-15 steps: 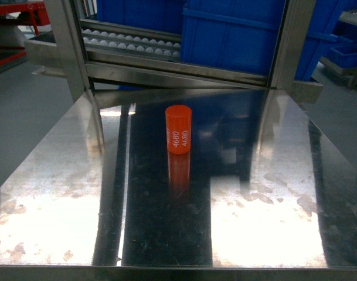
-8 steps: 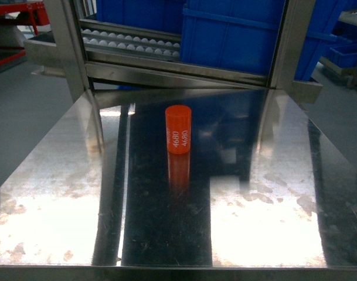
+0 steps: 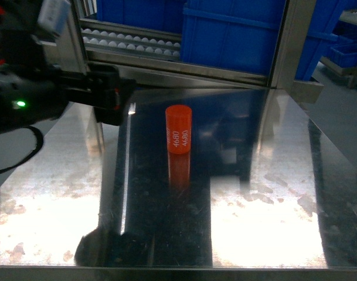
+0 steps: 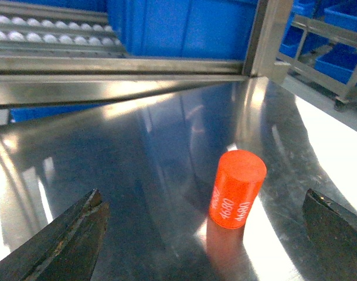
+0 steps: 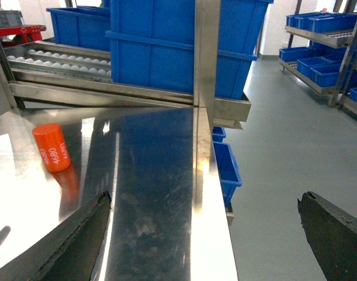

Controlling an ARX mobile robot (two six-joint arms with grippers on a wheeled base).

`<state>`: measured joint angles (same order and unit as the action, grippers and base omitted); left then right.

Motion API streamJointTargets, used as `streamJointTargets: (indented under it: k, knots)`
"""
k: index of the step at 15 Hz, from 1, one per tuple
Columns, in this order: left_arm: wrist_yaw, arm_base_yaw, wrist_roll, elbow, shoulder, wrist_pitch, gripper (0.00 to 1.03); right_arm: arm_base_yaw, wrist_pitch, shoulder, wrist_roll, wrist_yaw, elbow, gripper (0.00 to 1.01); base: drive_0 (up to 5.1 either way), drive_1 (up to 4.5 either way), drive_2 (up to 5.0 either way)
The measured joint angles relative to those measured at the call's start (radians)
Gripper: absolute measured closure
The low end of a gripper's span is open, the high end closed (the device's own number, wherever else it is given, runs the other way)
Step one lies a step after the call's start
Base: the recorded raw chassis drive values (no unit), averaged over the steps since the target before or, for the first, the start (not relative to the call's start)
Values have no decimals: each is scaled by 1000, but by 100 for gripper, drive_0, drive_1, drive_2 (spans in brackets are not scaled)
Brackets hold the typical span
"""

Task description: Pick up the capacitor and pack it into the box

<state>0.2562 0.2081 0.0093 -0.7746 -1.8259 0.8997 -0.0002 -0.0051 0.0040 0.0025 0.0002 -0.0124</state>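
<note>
- The capacitor [image 3: 178,129], an orange cylinder marked "4680", was seen standing upright on the steel worktop [image 3: 266,193], its long axis vertical, near the middle and toward the back.
- The left claw [image 3: 112,93] was seen above the worktop at the capacitor's left, apart from it and not touching; in the left wrist view the capacitor [image 4: 237,188] lay ahead of the claw and a little right of the midline between the two fingers [image 4: 67,240].
- The left claw's jaws were spread wide, with nothing between them.
- The right claw's jaws were likewise spread and empty in the right wrist view; the claw itself was not seen in the head view, and there the capacitor [image 5: 51,147] appeared well off to its left, with the worktop's right edge to the right of the capacitor.
- The left arm was judged the nearer, so the coming move was taken to be a forward and slightly rightward reach, closing across the cylinder's upright sides.
- Blue bins [image 3: 237,35] were seen behind the worktop on a roller rack [image 3: 131,42]; their contents could not be made out.
- No packing box was visible in any view, so its place and contents could not be stated.
</note>
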Motion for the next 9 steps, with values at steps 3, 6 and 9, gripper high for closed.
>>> streamJointTargets:
  k: [3, 6, 9]
  knots:
    - [23, 55, 0, -130, -125, -51, 5, 0, 0, 0, 0, 0, 0, 3, 0, 0, 0]
    - [29, 108, -1, -240, -208, -69, 5, 0, 0, 0, 0, 0, 0, 3, 0, 0, 0]
    - [11, 129, -1, -335, -333, -112, 5, 0, 0, 0, 0, 0, 0, 3, 0, 0, 0]
